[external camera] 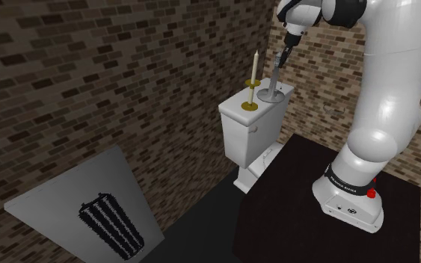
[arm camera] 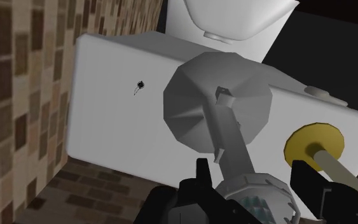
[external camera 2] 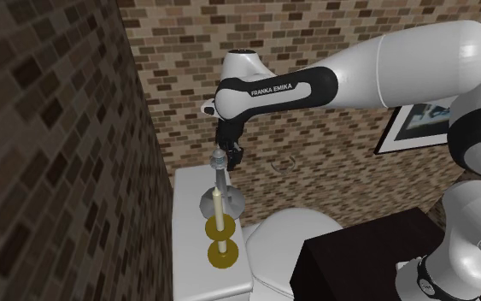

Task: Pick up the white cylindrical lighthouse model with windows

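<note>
Closest of all is the head of the lighthouse model (arm camera: 231,137), right up under the gripper (arm camera: 250,168). It has a pale, ring-shaped cap with a small gridded patch on it. The model is drawn plain grey rather than white. It is a slim round column, widening a little toward the head, with two small blocky nubs jutting from its side like window frames. At the foot it flares into a broad, faceted cone.

It stands on the lid of the toilet tank (arm camera: 107,95), toward the end by the brick wall (arm camera: 18,95). In the shoulder view the column leans a touch compared with its neighbour. The black gripper comes down over the head of the column. Whether it is clamped on the head or merely around it, I cannot tell.

Just beside the cone, on the same lid, stands a cream candle (arm camera: 336,167) in a gold holder (arm camera: 314,143), with a gap between the two bases. A tiny dark speck marks the bare part of the lid.

Below the tank is the white toilet bowl (arm camera: 234,19). The white arm (external camera: 388,90) rises from the black stand (external camera: 306,209) and bends over to the tank. A grey panel (external camera: 59,198) with a black ribbed shape (external camera: 111,224) on it hangs on the brick wall, well apart. A framed picture (external camera 2: 418,120) hangs on the far brick wall.
</note>
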Robot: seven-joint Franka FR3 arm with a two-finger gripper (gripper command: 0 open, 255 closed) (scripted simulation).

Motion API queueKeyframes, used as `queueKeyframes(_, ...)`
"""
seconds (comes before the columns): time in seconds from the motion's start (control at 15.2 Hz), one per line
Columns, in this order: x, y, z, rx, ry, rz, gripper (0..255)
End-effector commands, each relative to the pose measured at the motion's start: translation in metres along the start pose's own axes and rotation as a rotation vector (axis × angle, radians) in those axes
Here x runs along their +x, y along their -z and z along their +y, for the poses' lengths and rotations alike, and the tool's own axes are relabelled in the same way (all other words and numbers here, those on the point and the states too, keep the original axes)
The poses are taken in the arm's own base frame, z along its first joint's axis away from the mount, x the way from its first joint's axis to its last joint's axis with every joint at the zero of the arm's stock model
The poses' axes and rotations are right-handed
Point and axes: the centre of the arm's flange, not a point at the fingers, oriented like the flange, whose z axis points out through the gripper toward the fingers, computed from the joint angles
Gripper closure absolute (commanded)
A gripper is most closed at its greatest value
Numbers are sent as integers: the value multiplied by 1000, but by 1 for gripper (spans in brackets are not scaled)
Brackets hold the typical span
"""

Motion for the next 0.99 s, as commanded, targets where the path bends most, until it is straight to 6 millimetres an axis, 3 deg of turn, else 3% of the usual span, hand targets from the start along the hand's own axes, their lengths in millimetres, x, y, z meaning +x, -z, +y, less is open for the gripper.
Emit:
queueKeyframes(0.0, 0, -1, 0, 1, 0, -1, 255)
queueKeyframes(0.13, 0, -1, 0, 0, 0, -1, 255)
queueKeyframes(0.92, 11, 61, 0, 0, 0, -1, 255)
